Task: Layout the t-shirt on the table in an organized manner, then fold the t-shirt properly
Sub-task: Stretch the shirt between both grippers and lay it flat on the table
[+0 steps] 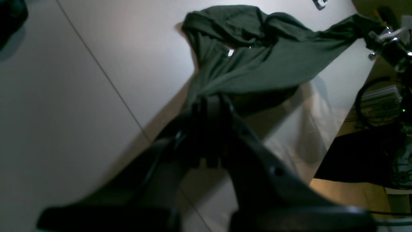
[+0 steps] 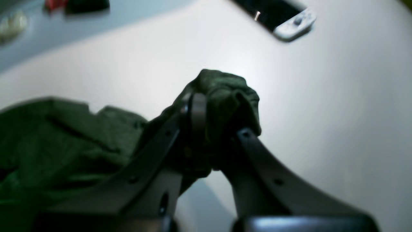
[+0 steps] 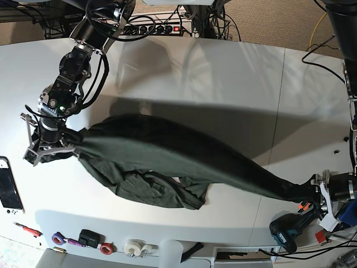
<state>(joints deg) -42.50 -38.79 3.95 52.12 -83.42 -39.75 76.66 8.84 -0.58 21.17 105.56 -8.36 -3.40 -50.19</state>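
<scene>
The left tool is pinching the t-shirt tight. The right tool is squeezing another bunch, blurry but seemingly closed. The middle is sagging onto the desk.

Base view looks straight down from overhead; both wrist views sit close behind their jaws, sharing the t-shirt.

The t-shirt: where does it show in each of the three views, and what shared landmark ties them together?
Left wrist: the t-shirt fills the upper middle, stretched from the left gripper toward the top right.
Right wrist: bunched in the right gripper at centre, spreading to the lower left.
Base: a long band across the middle, between both grippers.
Shared landmark: the white table under it.
</scene>
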